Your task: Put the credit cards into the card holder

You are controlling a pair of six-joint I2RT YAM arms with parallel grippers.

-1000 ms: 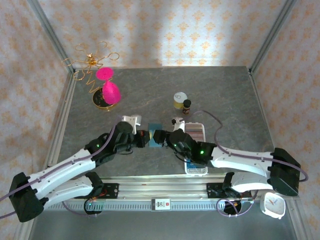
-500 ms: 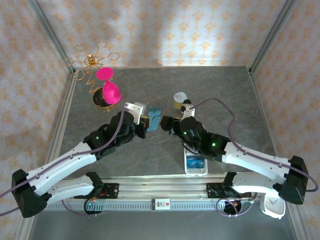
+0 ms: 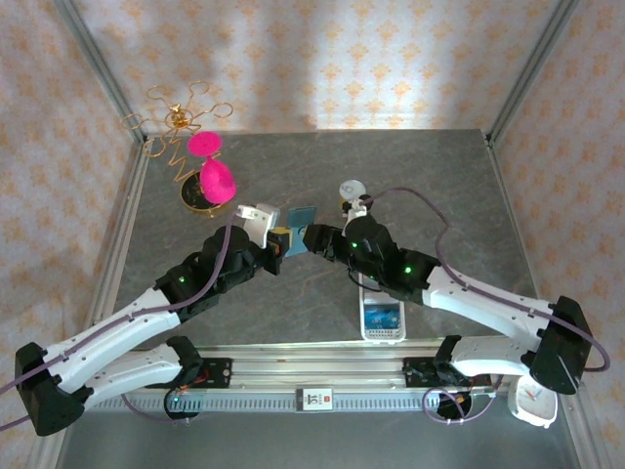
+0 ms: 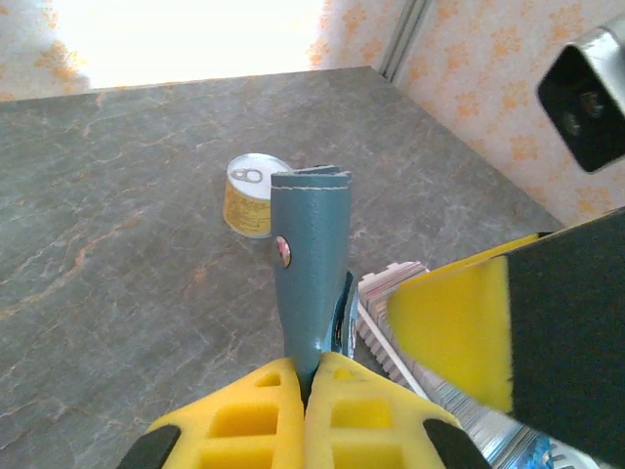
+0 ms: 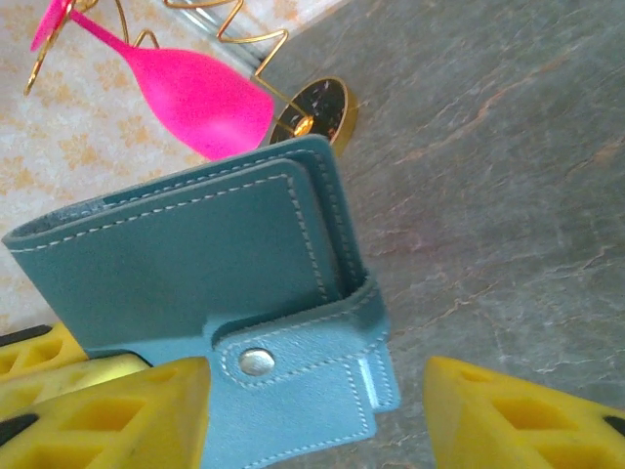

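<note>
Left gripper [image 4: 308, 376] clamped on the card holder [image 4: 311, 264] by its lower edge, now lifted above mid-table. Right gripper [image 5: 317, 391] open, empty, jaws flanking the snap tab [image 5: 283, 363], which looks fastened: unsnapping likely comes next

far table [image 3: 430, 166]: bare, open to pass.
left rear: pink glass [image 3: 217, 181] and wire stand [image 3: 181, 119] in the way.
right rear: can [image 3: 351, 191] stands near holder [image 3: 302, 217].
centre: holder between left gripper [image 3: 284, 237] and right gripper [image 3: 315, 237], gaps narrow.
near right: tray [image 3: 383, 320] lies on table.
</note>
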